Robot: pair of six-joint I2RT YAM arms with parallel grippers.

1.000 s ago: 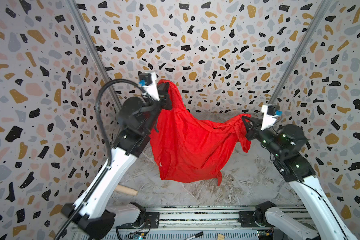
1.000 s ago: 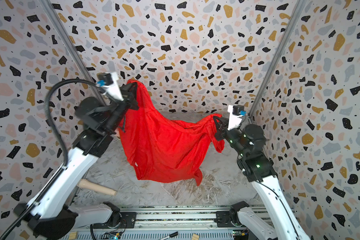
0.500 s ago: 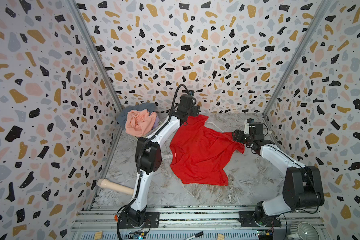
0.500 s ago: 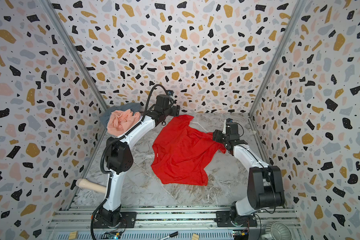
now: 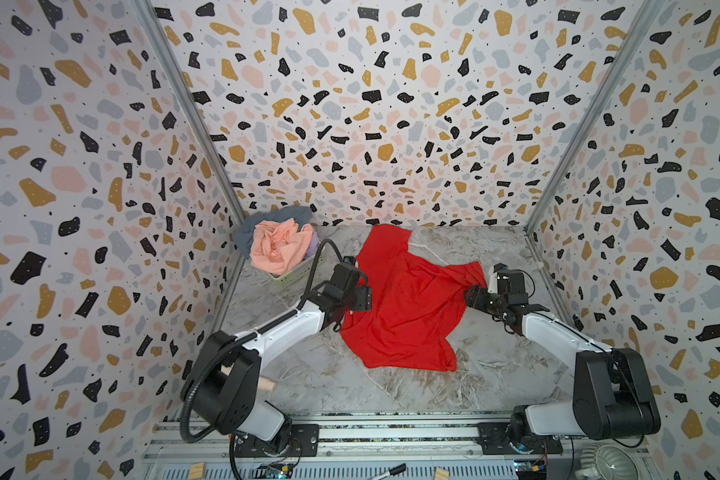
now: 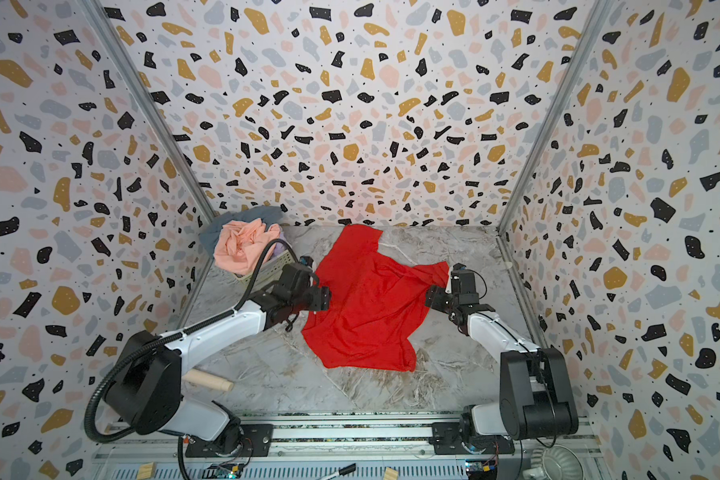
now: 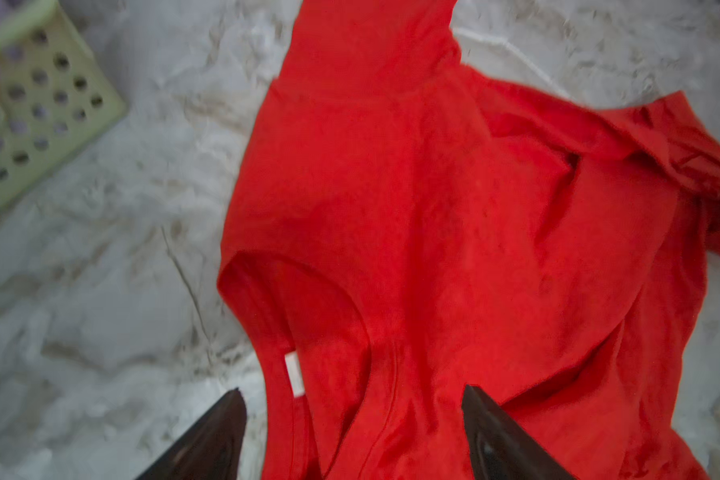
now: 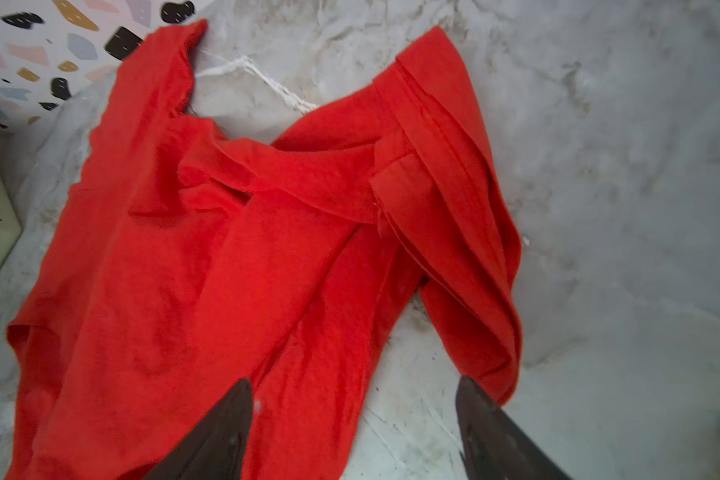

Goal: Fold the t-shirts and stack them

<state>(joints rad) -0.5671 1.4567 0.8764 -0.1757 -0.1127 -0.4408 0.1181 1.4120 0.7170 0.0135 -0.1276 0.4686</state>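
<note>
Green basket (image 5: 296,275) in table's (image 5: 329,374) far-left corner heaped with peach-pink, grey-blue, lilac t-shirts (image 5: 279,245), red t-shirt (image 5: 408,303) mid-table, left gripper (image 7: 350,388), right gripper (image 8: 354,380) both released, neck label (image 7: 294,372) only in left wrist view

Shirt (image 5: 408,307) on table (image 5: 329,386), basket (image 5: 294,274) behind-left.

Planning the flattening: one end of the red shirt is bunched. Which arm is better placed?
Likely right: the right gripper, open, is beside the red t-shirt's bunched end; the left gripper is at the collar.
</note>
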